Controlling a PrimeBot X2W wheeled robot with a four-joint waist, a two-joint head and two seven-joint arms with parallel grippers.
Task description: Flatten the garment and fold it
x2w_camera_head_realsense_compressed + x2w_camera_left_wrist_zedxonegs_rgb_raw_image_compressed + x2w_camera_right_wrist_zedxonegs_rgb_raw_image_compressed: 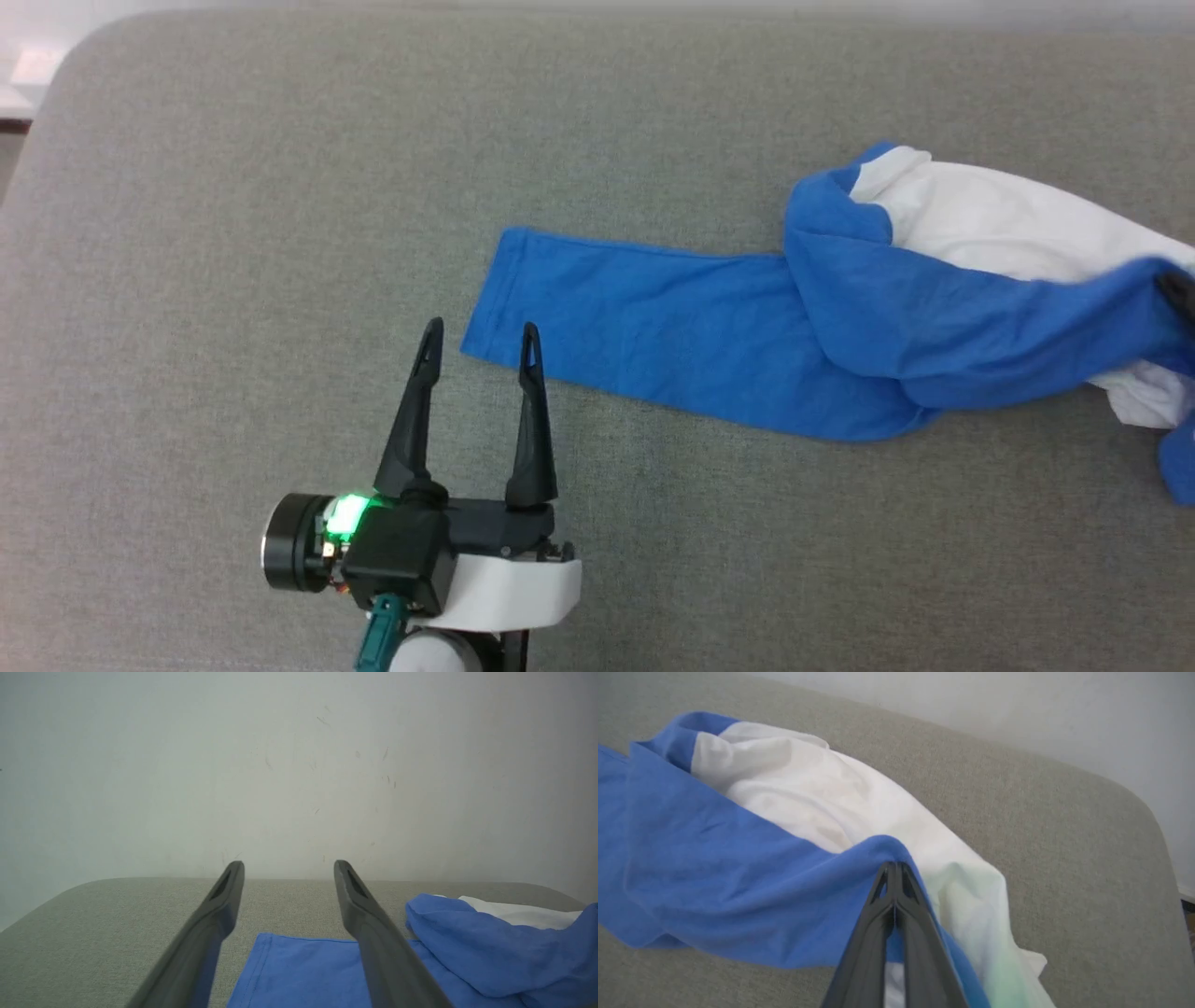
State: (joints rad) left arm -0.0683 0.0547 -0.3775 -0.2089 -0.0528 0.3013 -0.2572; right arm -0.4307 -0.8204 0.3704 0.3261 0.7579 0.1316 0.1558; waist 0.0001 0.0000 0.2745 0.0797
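**Right end effector pinches a blue fold; left one waits wide by the cuff**

Nearest my head camera, the left end effector (481, 327) stands with its fingers spread wide and nothing between them, just short of the end of the flat blue sleeve (635, 313). The garment (868, 299) lies toward the right of the grey surface (233, 233). That one sleeve is stretched out leftward and the rest is bunched blue and white. The right end effector (894, 864) is closed tight on a raised blue fold of the bunch.

I judge the cloth light, limp and a little stretchy. It won't hold a shape, and a lift from one point will likely drag the rest along in a rope. I would take it at hems, sleeve ends or shoulder seams, two points at once, and pull outward.

The head view gives me most of the layout and the sleeve's full length. The right wrist view shows the pinch close up, with white body cloth draped beyond it. The left wrist view shows the sleeve's hemmed edge lying between and below the open fingers, and a pale wall (299, 765) behind.
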